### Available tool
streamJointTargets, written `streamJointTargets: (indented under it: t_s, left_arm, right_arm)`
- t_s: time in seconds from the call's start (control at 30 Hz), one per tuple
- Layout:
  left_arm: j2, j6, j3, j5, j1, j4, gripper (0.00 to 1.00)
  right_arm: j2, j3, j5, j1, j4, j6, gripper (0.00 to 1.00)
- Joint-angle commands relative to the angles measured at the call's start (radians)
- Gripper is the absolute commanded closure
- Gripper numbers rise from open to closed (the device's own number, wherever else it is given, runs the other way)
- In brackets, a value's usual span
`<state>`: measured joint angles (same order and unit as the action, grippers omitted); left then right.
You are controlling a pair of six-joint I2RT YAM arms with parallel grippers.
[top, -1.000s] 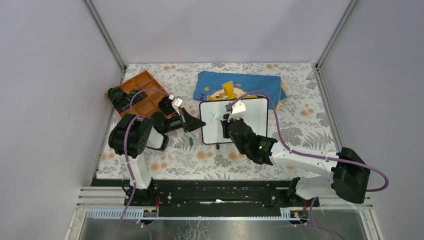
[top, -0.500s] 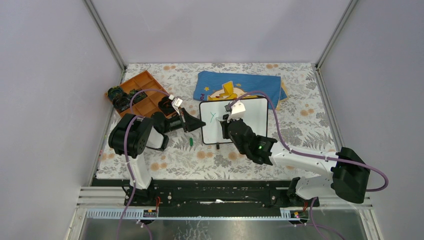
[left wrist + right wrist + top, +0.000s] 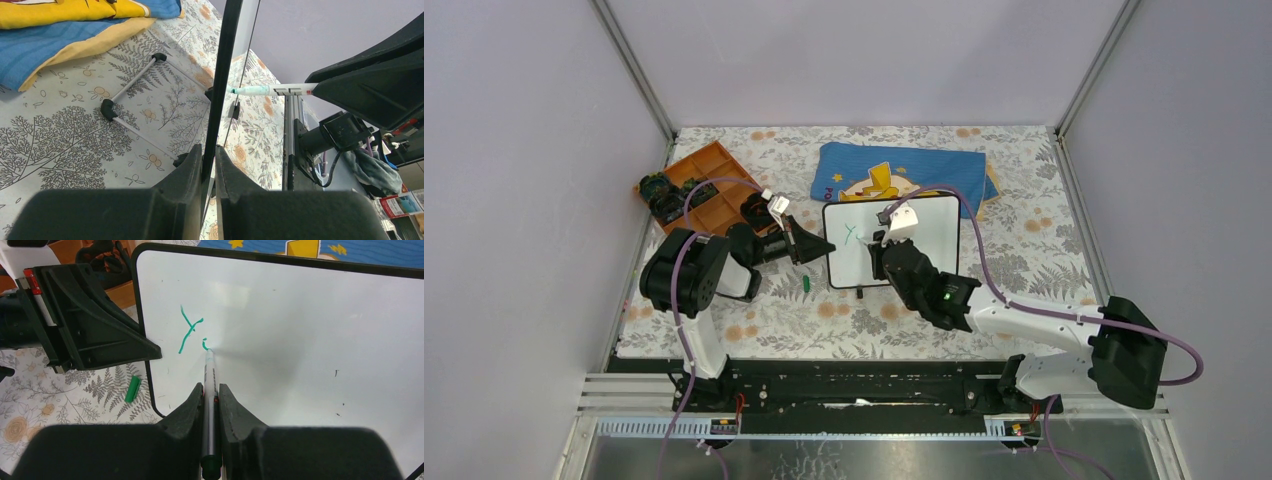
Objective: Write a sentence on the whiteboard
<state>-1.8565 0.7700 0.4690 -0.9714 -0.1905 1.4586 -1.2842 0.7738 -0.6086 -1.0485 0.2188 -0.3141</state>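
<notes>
Right gripper [image 3: 210, 392], clamped on marker [image 3: 209, 371], has crept right of the Y [image 3: 188, 331], seemingly starting letter two; left gripper [image 3: 209, 152] pinches whiteboard's [image 3: 310, 330] left edge; sentence [image 3: 204, 344] barely begun.

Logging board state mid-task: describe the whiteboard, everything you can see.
The whiteboard is white, glossy, with a thin black round-cornered frame, mostly blank: a green Y and a small stroke near its top left. The left claw clamps its left edge; the right claw's marker tip touches its face. A blue cloth lies behind it.
</notes>
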Motion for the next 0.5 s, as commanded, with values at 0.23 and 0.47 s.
streamJointTargets:
  t_s: [0.23,0.47]
  left_arm:
    - [0.011,-0.023,-0.013,-0.005,-0.007,-0.026,1.0]
    - [0.014,-0.026,-0.013,-0.006,-0.01,-0.03,1.0]
  right_arm:
    - [0.037,0.011,-0.046,0.034,-0.003,0.009,1.0]
    - [0.021,0.033,-0.037,0.039,0.003,0.019,1.0]
